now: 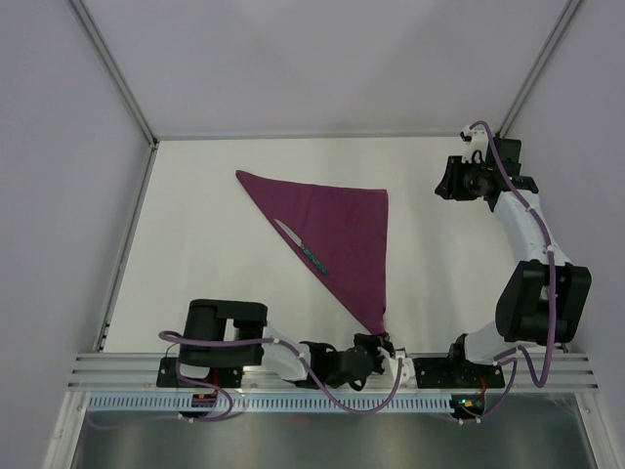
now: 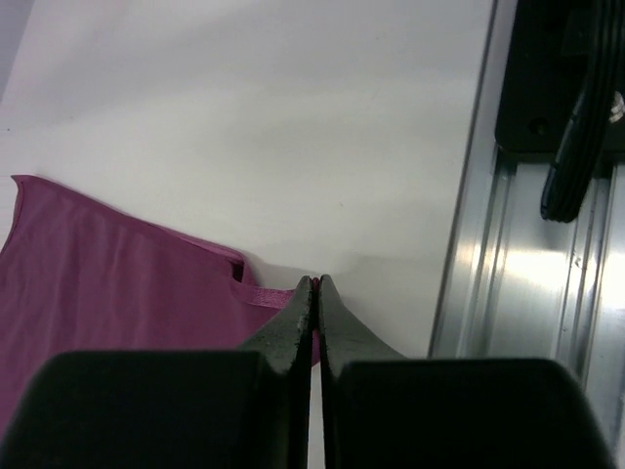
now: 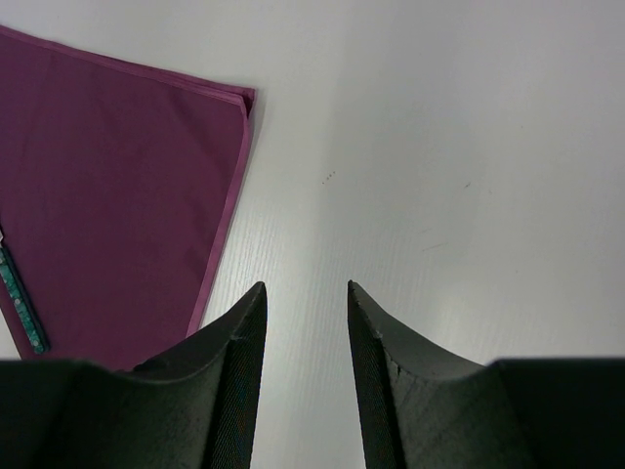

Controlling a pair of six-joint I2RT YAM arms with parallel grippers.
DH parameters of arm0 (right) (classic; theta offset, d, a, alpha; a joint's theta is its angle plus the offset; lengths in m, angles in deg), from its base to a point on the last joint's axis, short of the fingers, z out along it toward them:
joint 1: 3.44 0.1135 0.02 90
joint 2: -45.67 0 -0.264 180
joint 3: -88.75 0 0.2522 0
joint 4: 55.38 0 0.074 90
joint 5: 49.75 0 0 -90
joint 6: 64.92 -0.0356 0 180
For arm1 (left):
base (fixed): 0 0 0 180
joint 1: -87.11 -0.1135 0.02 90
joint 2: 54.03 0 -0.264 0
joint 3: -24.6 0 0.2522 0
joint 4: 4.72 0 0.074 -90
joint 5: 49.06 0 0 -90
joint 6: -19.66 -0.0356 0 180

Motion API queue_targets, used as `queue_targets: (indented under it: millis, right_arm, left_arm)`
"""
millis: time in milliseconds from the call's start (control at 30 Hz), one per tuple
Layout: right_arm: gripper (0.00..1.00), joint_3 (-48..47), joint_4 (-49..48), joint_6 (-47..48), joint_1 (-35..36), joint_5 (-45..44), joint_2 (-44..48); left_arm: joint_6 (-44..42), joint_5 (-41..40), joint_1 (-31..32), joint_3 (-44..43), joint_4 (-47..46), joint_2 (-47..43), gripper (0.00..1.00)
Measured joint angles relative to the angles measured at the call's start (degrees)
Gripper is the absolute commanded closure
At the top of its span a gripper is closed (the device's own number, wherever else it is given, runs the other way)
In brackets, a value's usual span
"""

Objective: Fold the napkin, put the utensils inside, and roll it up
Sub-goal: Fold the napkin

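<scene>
Napkin [image 1: 337,230], folded to a triangle, lies flat on the tabletop [image 1: 195,244], one point far left and one point toward the near edge. One utensil [image 1: 305,249] with a teal handle lies along the long folded edge. Left hand [image 2: 315,285], low at the near point, is pinched tight on the cloth's corner. Right hand [image 3: 305,288], fingers parted and holding nothing, hovers over bare tabletop just right of the napkin's right corner.

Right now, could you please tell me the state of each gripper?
Left gripper: closed on the napkin corner.
Right gripper: open, holding nothing.
</scene>
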Motion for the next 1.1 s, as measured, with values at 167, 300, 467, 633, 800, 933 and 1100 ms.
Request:
queue_targets:
  millis: [167,300,467,633,800,933,1100]
  right_arm:
    - [0.56,0.0,0.0,0.0,0.0,0.0,-0.5]
    - [0.56,0.0,0.0,0.0,0.0,0.0,-0.5]
    - [0.57,0.0,0.0,0.1,0.0,0.0,-0.5]
    - [0.57,0.0,0.0,0.1,0.0,0.1,-0.6]
    - [0.57,0.0,0.1,0.1,0.0,0.3,-1.0]
    - [0.57,0.0,0.3,0.1,0.0,0.3,-1.5]
    - [0.57,0.0,0.5,0.1,0.0,0.5,-1.9]
  left_arm:
    - [4.6,0.5,-2.8,-2.9,7.0,-5.8,0.98]
    - [10.4,1.7,-7.4,-4.1,10.8,-10.1,0.98]
    - [19.0,3.4,-15.3,-3.1,14.4,-15.3,0.98]
    - [25.7,4.3,-22.6,-0.4,16.5,-19.5,0.98]
    - [31.6,4.4,-30.1,2.2,17.9,-21.1,0.98]
    - [35.8,5.0,-37.0,3.1,19.2,-22.0,0.98]
    - [40.3,6.6,-44.5,3.3,19.5,-22.3,0.98]
